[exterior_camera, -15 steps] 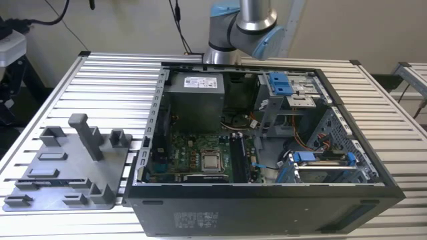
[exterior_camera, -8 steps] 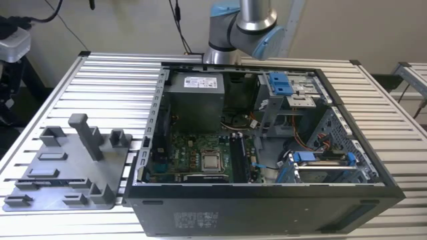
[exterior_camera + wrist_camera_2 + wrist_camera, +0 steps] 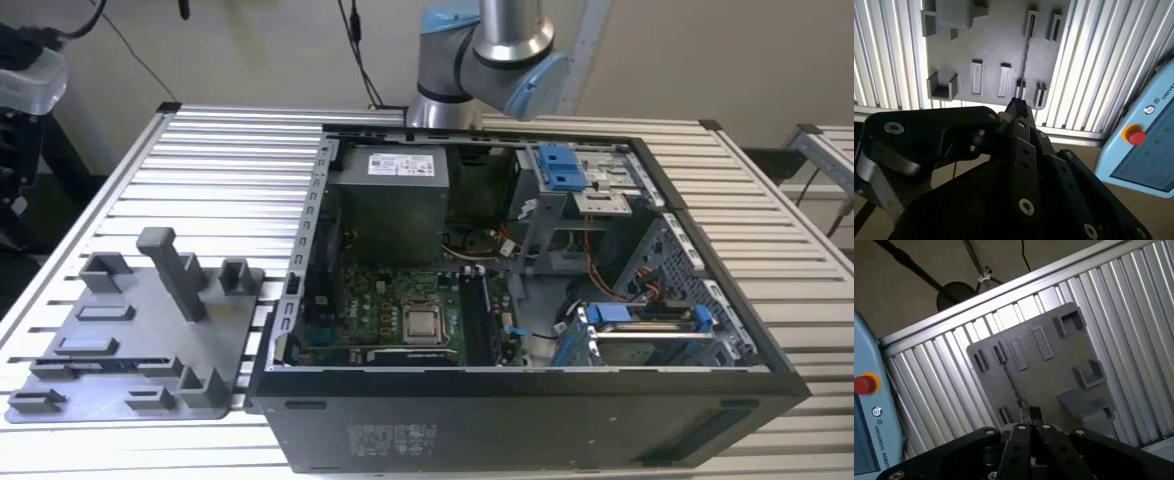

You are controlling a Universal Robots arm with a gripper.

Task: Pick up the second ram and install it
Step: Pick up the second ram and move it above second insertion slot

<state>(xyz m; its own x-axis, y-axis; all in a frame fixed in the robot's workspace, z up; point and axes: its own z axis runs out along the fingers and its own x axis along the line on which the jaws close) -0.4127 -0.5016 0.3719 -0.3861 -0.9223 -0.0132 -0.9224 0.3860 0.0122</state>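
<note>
The second ram [image 3: 96, 365] stands on edge in the grey tray [image 3: 134, 340] at the exterior view's left, between two slot blocks. In both wrist views it shows as a thin dark line [image 3: 1025, 55] [image 3: 1011, 385] running across the tray [image 3: 989, 45] [image 3: 1054, 370]. My gripper [image 3: 1016, 106] [image 3: 1030, 415] hangs well above the tray, roughly over one end of the stick. Its black fingers are drawn together with nothing between them. The green motherboard [image 3: 387, 310] with its long black sockets lies inside the open computer case [image 3: 534, 420].
Grey blocks, one of them a tall post [image 3: 171, 270], rise from the tray. The slatted metal table [image 3: 227, 170] carries both tray and case. A pale blue pendant with a red button [image 3: 1135, 135] [image 3: 864, 384] sits beyond the table's edge. The arm's base [image 3: 487, 50] rises behind the case.
</note>
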